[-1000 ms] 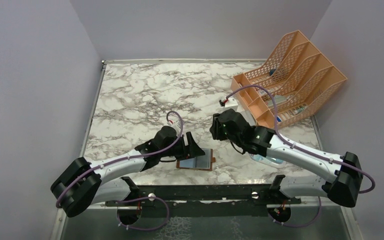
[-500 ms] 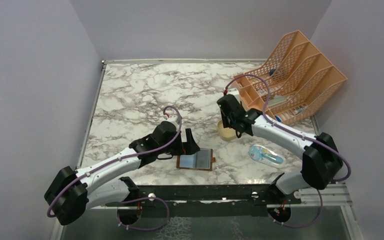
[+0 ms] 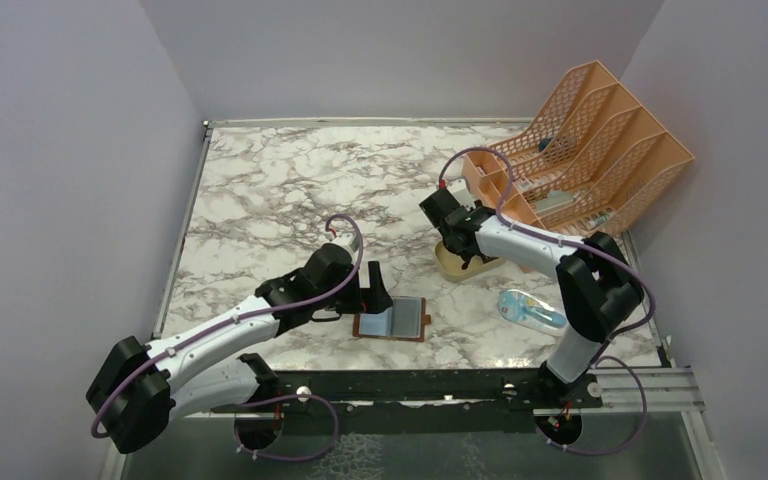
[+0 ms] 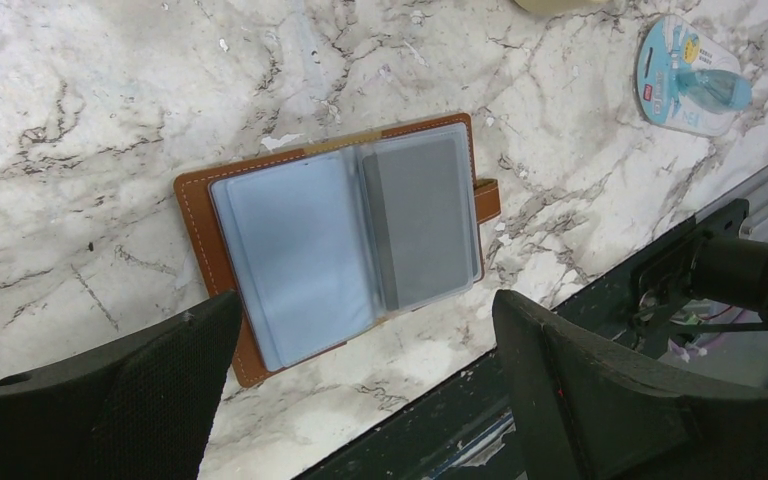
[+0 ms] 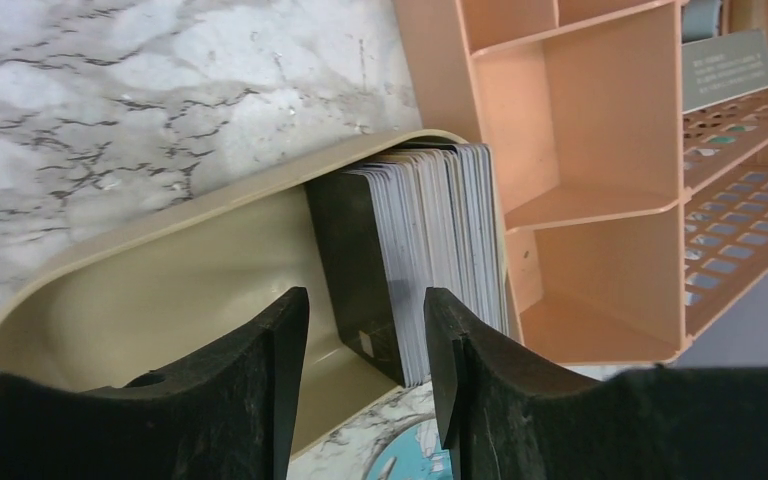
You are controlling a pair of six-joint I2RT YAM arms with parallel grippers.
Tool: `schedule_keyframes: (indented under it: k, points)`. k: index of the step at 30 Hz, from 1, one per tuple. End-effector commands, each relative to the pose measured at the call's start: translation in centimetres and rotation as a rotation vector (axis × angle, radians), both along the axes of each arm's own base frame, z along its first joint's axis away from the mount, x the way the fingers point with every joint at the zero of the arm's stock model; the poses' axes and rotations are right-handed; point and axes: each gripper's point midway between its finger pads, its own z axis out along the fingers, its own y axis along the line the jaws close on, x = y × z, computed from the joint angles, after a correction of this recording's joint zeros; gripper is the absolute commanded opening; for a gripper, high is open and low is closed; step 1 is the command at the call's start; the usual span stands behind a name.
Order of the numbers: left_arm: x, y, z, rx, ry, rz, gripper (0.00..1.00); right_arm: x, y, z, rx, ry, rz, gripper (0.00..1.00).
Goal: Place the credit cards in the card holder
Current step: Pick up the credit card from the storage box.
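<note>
The card holder [image 4: 345,245] lies spread open on the counter [image 3: 280,180], sleeves up, below the left hand [image 4: 365,320], whose fingers are released wide and empty. The credit cards [image 5: 420,240] stand on edge in the tan tray [image 5: 160,270]; the right hand [image 5: 367,310] hovers over them, half released, grasping nothing

Card holder [image 3: 392,321] lies open on marble table [image 3: 260,190] — tan tray [image 3: 451,268] beyond.
</note>
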Motion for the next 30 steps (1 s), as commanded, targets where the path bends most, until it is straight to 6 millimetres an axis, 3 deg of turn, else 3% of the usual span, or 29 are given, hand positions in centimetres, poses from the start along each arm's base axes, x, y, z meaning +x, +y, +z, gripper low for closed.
schedule_keyframes:
  k: [1,16,22,30]
  points:
    - [0.4,0.1,1.1,-0.012,-0.043,-0.003,0.99,1.0,-2.1,0.8,-0.127,-0.034,-0.054,0.48]
    - [0.1,-0.1,0.9,-0.027,-0.033,-0.009,0.99,1.0,-3.3,0.9,-0.201,-0.045,-0.087,0.4]
    - [0.0,-0.3,0.7,-0.039,-0.025,-0.012,0.99,1.2,-3.1,2.3,-0.171,-0.077,-0.085,0.33]
    - [-0.2,-0.5,0.4,-0.05,-0.013,-0.013,0.99,1.3,-2.3,2.5,-0.114,-0.076,-0.045,0.19]
